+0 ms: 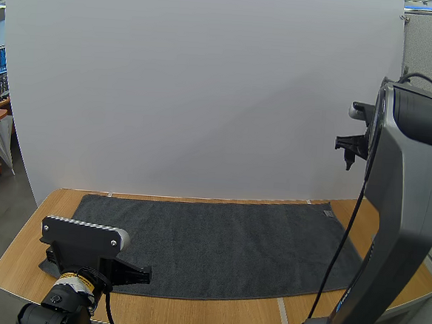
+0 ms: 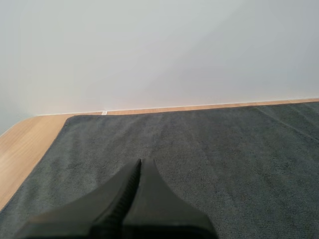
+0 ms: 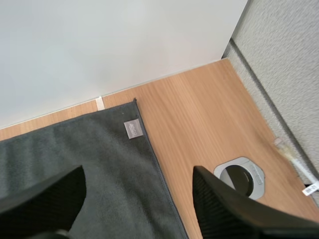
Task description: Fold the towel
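Note:
A dark grey towel [image 1: 225, 244] lies spread flat over the wooden table [image 1: 205, 313]. My left gripper [image 1: 143, 274] sits over the towel's near left corner. In the left wrist view its fingers [image 2: 141, 162] lie together as one wedge well above the towel [image 2: 209, 149], shut on nothing. My right gripper [image 1: 350, 151] hangs high above the towel's far right corner. In the right wrist view it [image 3: 139, 199] stands open, well above that corner of the towel [image 3: 99, 159], which bears a small grey label [image 3: 132, 129].
A white backdrop wall [image 1: 206, 94] rises behind the table. A round grey cable grommet [image 3: 239, 177] is set in the bare wood right of the towel, near a grey partition [image 3: 284, 64]. The table's rounded left edge [image 1: 13, 255] lies beside my left arm.

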`<state>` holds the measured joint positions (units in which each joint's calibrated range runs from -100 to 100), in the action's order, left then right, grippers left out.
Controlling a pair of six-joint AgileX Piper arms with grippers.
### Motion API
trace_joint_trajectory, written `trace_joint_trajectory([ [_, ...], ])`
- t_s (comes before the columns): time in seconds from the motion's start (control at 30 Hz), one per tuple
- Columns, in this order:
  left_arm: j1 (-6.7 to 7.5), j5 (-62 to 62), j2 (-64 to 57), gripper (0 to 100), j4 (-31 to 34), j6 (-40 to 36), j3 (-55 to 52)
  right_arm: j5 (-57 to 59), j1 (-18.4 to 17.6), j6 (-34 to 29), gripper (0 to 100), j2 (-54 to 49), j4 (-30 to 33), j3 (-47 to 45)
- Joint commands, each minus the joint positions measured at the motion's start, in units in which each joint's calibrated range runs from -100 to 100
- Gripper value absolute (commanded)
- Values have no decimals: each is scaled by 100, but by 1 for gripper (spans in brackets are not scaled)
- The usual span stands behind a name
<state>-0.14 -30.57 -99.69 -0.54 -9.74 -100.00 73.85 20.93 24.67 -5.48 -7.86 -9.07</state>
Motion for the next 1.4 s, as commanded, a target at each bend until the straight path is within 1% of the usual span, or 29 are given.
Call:
trace_joint_trajectory([
  [0.0, 3, 125, -31, 0, -93, -16, 0, -389, 48, 62, 100, 267, -25, 47],
  [0.1, 3, 125, -31, 0, -93, -16, 0, -980, 88, 115, 100, 531, -4, 47],
  [0.17, 3, 125, -31, 0, -93, -16, 0, -1161, 88, 467, 100, 762, -21, 82],
  [0.27, 3, 125, -31, 0, -93, -16, 0, -979, 104, 1044, 100, 1148, -392, 268],
  [0.33, 3, 125, -31, 0, -93, -16, 0, -700, 201, 1422, 100, 1524, -1117, 548],
  [0.37, 3, 125, -31, 0, -93, -16, 0, -577, 247, 1539, 100, 1648, -1318, 641],
  [0.47, 3, 125, -31, 0, -93, -16, 0, 107, 405, 2240, 100, 2091, -2224, 1194],
  [0.5, 3, 125, -31, 0, -93, -16, 0, 294, 437, 2385, 100, 2205, -2354, 1412],
  [0.57, 3, 125, -31, 0, -93, -16, 0, 573, 476, 2510, 100, 2457, -2418, 1807],
  [0.67, 3, 125, -31, 0, -93, -16, 0, 679, 483, 2660, 100, 2812, -2212, 2403],
  [0.87, 3, 125, -31, 0, -93, -16, 0, 964, 483, 2917, 100, 3434, -2147, 3148],
  [1.0, 3, 125, -31, 0, -93, -16, 0, 997, 483, 3096, 100, 3756, -2145, 3319],
  [1.37, 3, 125, -31, 0, -93, -16, 0, 1000, 451, 3886, 100, 4157, -2701, 3329],
])
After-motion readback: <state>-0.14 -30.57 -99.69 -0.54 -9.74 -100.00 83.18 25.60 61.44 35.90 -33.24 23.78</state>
